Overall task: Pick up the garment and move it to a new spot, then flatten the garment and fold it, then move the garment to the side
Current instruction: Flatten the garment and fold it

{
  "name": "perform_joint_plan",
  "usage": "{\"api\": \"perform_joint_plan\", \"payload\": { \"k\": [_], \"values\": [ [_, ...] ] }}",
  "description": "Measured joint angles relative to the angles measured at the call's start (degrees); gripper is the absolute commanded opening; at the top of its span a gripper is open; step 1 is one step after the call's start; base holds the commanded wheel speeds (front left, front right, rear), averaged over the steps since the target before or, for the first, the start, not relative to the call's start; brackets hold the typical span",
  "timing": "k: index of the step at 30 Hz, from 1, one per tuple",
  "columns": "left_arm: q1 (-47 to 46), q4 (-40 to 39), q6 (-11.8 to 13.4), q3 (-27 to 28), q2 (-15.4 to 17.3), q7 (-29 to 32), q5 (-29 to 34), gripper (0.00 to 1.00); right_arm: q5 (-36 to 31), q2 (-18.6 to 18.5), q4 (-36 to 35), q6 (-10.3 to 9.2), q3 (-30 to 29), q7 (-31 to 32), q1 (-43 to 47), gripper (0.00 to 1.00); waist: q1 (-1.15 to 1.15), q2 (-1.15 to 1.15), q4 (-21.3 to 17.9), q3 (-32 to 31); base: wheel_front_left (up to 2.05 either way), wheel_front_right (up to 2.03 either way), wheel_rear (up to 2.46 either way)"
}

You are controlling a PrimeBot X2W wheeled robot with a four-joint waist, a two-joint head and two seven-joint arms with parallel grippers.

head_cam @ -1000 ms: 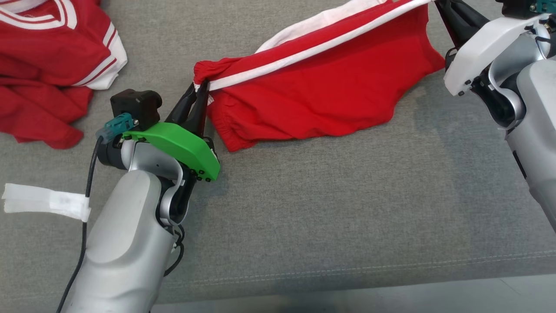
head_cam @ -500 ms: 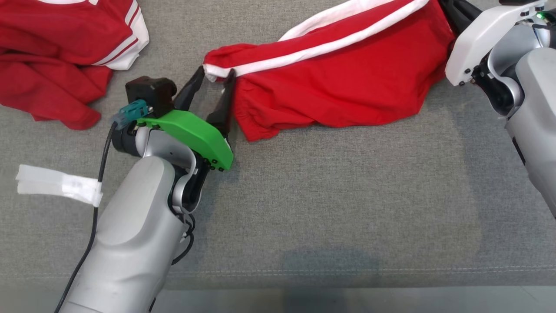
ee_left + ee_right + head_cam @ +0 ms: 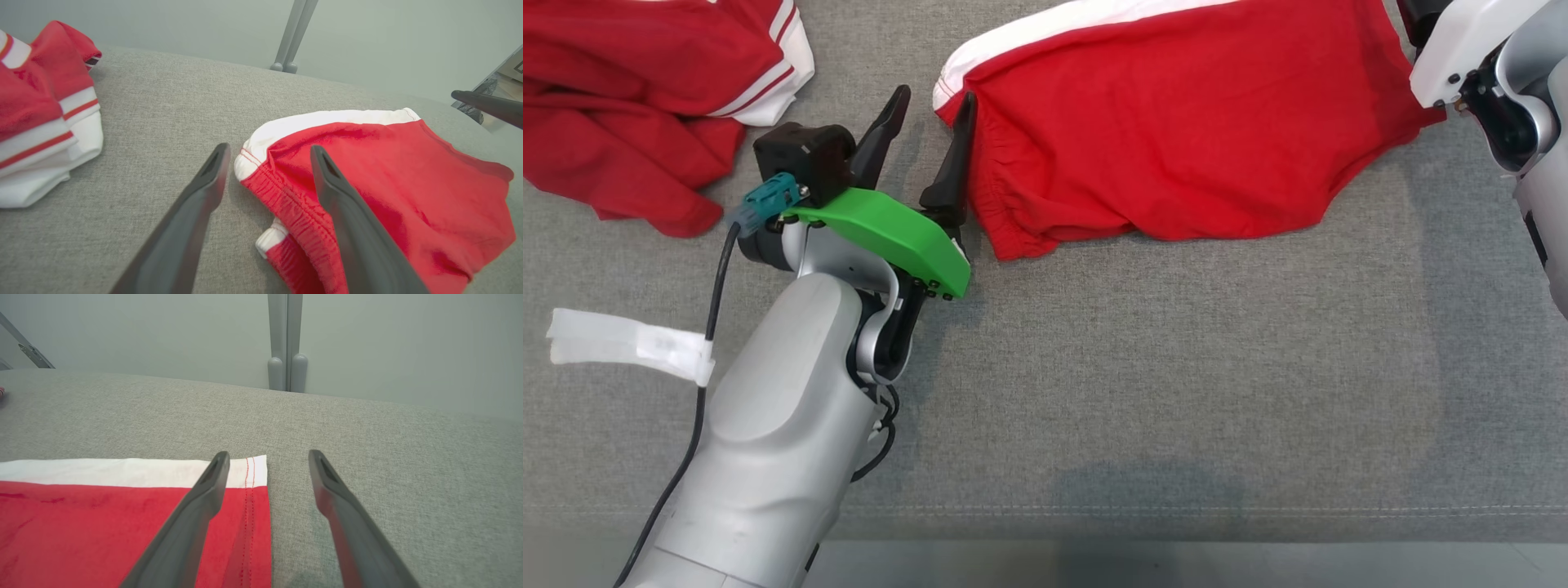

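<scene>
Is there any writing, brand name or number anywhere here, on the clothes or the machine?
No text can be read anywhere.
White tag on the cable: faint grey smudges, too blurred to read.
Red shorts and red top: white stripes, no lettering visible.

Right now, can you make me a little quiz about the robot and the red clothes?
1. True or false: the left gripper and the right gripper are both open.
2. What colour is the band along the edge of the red shorts? A blue, B white, C yellow.
3. How many garments lie on the grey cushion?
Key: 1 true; 2 B; 3 two, the shorts and the striped top.
</scene>
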Motion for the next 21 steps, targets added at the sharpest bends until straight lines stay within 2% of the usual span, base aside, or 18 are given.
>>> {"api": "perform_joint_plan", "payload": {
  "k": [9,13,21],
  "values": [
    [0.54,-0.6,0.01,1.1,0.0,-4.27,1.18,1.0,2.7,1.11,1.77,0.0,2.91,-0.15,0.39,1.0,0.0,0.0,-0.56,-1.17,0.0,0.0,0.0],
    [3.24,-1.21,0.01,0.99,0.0,-4.76,1.16,1.0,6.84,2.15,2.26,0.0,3.36,1.83,2.76,1.0,0.0,0.0,-0.97,-2.2,0.0,0.0,0.0],
    [6.79,-4.03,0.03,0.57,0.03,-5.17,1.88,1.0,12.51,1.91,2.91,0.0,4.38,6.04,6.95,1.0,0.0,0.0,-1.52,-4.07,0.0,0.0,0.0]
  ]
}}
